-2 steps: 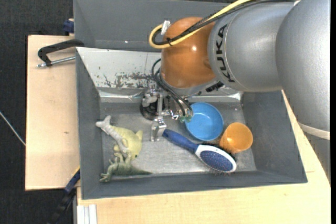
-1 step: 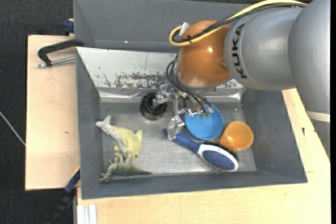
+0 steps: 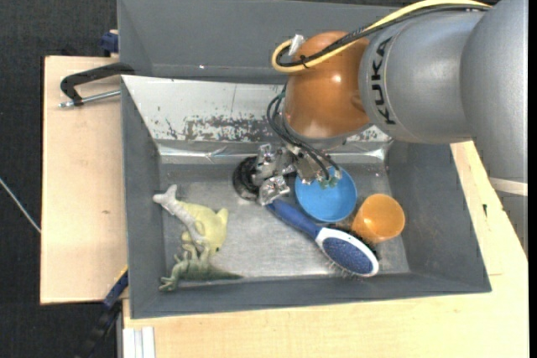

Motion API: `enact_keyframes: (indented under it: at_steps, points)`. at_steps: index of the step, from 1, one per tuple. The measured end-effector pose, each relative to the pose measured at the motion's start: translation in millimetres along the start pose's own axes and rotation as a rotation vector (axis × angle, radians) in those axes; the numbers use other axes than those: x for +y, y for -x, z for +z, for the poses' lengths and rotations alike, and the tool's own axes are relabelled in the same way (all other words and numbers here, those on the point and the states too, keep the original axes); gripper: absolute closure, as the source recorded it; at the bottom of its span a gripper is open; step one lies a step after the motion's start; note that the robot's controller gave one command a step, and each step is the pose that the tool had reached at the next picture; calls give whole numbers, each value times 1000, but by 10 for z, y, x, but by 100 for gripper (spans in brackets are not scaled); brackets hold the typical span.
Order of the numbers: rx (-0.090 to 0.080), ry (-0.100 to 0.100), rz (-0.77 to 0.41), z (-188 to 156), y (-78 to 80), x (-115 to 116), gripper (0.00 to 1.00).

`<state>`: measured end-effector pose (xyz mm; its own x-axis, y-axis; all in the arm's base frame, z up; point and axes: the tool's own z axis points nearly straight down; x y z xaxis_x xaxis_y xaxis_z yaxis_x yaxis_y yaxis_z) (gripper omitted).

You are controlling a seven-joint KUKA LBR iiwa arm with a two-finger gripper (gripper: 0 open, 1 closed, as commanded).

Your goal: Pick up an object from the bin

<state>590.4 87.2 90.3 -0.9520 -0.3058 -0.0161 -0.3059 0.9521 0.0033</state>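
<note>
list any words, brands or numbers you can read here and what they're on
"KUKA": on the robot's grey arm, beside its orange cover, letters running up the side.
No other text: nothing readable on the loose things in the bin.

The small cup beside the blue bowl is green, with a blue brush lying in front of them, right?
No, the small cup is orange, not green. It sits beside the blue bowl, with the blue brush lying in front of them, as the camera view shows.
</note>
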Motion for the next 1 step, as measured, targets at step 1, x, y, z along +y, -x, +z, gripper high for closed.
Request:
enact_keyframes:
  at_steps: [1]
  points:
    - [1,-4,70,-1177,101,71,100]
